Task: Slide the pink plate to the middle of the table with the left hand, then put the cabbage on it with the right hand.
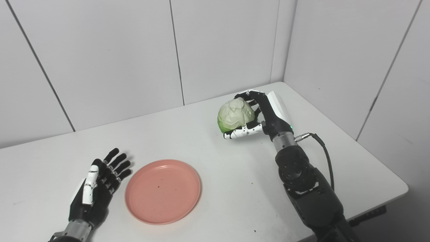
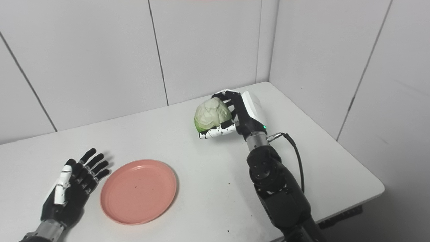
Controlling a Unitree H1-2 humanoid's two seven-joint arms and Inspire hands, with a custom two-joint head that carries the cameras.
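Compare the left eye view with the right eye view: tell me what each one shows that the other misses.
Only the left eye view: more table to the left of the left hand. Only the right eye view: more of the right wall and the floor beyond the table's right edge. Both: the pink plate bare on the white table, the left hand open beside it, and the right hand shut on the cabbage, apart from the plate.

Pink plate (image 1: 163, 191), pale green cabbage (image 1: 235, 115), white table (image 1: 215, 148)
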